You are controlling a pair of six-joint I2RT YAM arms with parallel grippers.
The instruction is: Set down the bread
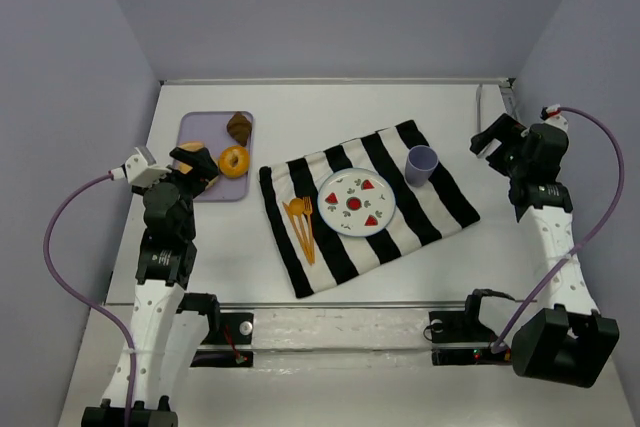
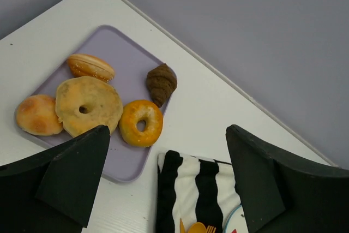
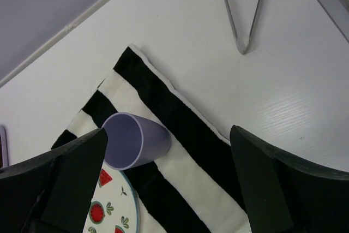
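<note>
— Two pincers in play; does either one hold anything?

— Neither. Starting at the left, the left gripper (image 1: 198, 169) hangs over the near end of the lavender tray (image 2: 125, 58) with its jaws spread as wide as they go and nothing between them. I'd say it is open like that to come down on a piece.

— Where is the bread?

— The bread (image 2: 131, 129) lies flat at the tray's four o'clock edge, seen from above. It rests against the paler ring (image 2: 101, 102) at its nine o'clock, and the dark croissant (image 2: 161, 83) is just beside it at twelve. Its cloth-facing side is free, which should give a finger room there.

— And further right?

— A striped cloth (image 1: 330, 257) is laid out like a place setting. An orange fork and spoon (image 1: 303, 222) sit at nine o'clock from the plate (image 1: 322, 205), and a lilac cup (image 1: 421, 164) sits at two. The plate looks like the likely landing spot.

— What about the other arm?

— The right gripper (image 1: 498, 147) sits at about three o'clock from the cup, fully spread and empty. It is well apart from the bread, and on the move.

— Any lettering?

— None that I can read. The plate carries only watermelon slices and green sprigs.
</note>
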